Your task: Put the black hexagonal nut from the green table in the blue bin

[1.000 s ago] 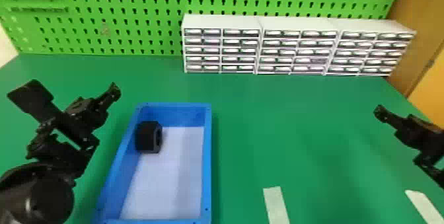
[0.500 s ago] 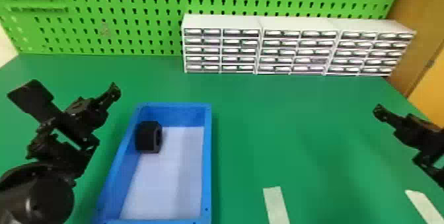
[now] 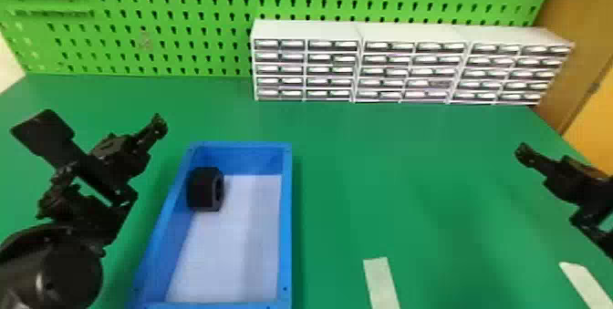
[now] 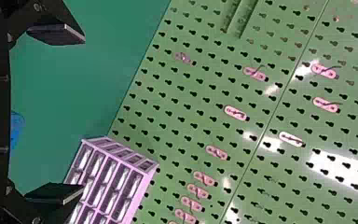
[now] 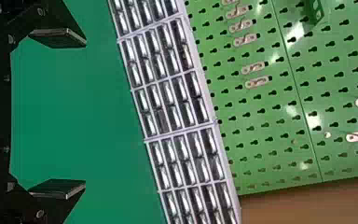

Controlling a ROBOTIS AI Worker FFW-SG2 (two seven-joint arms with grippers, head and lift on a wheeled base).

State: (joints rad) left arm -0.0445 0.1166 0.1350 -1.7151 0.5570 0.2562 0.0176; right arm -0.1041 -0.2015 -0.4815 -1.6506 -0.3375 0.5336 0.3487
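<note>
- The left tool (image 4: 83, 114) has its flat fingers spread wide with nothing between them; it is held outside the bin's left side, probably so as not to knock the wall; the left arm (image 3: 50, 267) comes in from the lower left, over the bench (image 3: 410, 171).
- The black hexagonal nut (image 3: 205, 189) lies inside the blue bin (image 3: 286, 221), near its far left corner and close beside the left wall; it stands on edge, hole facing rightward; its flat faces should keep it from rolling, and the placing looks done.
- The drawer cabinets (image 3: 305, 30) line the bench's back, presumably to leave working room in front.
- The right tool (image 5: 85, 114) is also wide open and empty, well apart from the bin; the right arm (image 3: 597, 198) reaches in from the right edge, seemingly unneeded here.
</note>
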